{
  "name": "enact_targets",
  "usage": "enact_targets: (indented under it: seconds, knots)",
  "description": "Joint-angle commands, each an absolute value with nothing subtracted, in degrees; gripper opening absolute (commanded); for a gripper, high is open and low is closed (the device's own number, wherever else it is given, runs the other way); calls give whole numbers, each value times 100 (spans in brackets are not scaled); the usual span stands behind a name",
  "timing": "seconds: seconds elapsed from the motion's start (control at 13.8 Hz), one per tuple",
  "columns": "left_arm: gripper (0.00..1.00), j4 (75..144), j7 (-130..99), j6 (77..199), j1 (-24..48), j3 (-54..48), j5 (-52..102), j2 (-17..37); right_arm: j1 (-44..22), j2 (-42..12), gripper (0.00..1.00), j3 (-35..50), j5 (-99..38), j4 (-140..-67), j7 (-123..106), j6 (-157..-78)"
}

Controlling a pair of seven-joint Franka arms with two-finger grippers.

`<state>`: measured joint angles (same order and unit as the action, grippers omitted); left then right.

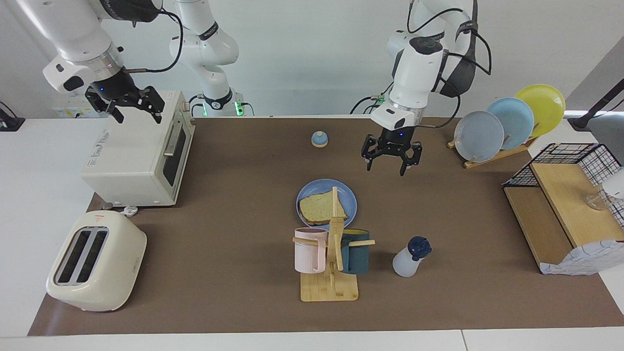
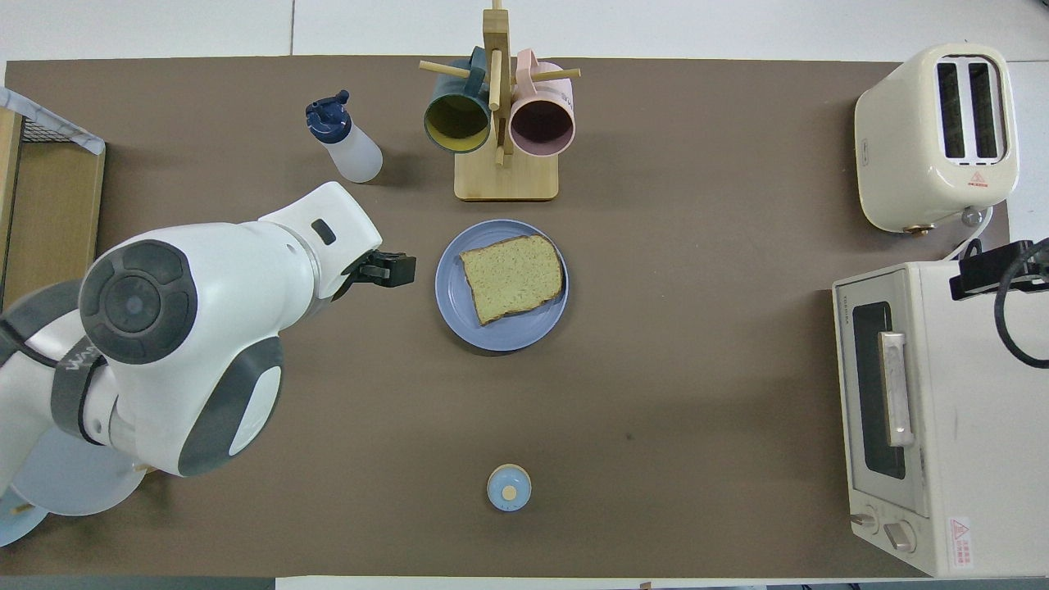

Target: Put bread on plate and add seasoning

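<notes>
The bread lies flat on the periwinkle-blue plate in the middle of the brown mat; both also show in the overhead view, bread on plate. The seasoning bottle, whitish with a navy cap, stands upright farther from the robots than the plate, toward the left arm's end, and shows in the overhead view. My left gripper is open and empty, raised over the bare mat beside the plate; its fingers show past the arm in the overhead view. My right gripper is open and empty above the toaster oven.
A wooden mug rack with a pink and a teal mug stands beyond the plate, beside the bottle. A blue-domed bell sits nearer the robots. Toaster oven and toaster are at the right arm's end. A plate rack and wire shelf are at the left arm's end.
</notes>
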<state>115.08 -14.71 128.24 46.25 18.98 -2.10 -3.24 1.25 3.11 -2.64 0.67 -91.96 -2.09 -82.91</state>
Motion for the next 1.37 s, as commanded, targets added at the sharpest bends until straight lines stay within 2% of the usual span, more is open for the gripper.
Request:
enact_targets:
  seconds: [0.0, 0.29, 0.65, 1.16, 1.23, 1.3]
  knots:
    - [100, 10821, -1521, 11921, 4623, 1960, -246, -255, 202, 378, 100, -237, 70, -9272, -352, -8367]
    - [100, 10399, -1503, 11024, 4430, 2030, -255, -290, 202, 378, 100, -237, 70, -9272, -352, -8367]
    - [100, 9677, -1206, 9916, 3764, 1961, -290, -342, 202, 378, 100, -237, 70, -9272, -360, -8367]
    - [100, 9501, 166, 8922, 655, -181, -246, -334, 202, 378, 100, -237, 70, -9272, -352, -8367]
    - [100, 9431, 237, 8816, 259, -515, -246, -334, 202, 378, 100, -237, 70, -9272, -352, -8367]
    - [100, 9196, 246, 8650, 177, -597, -220, -325, 202, 378, 100, -237, 70, -9272, -352, -8367]
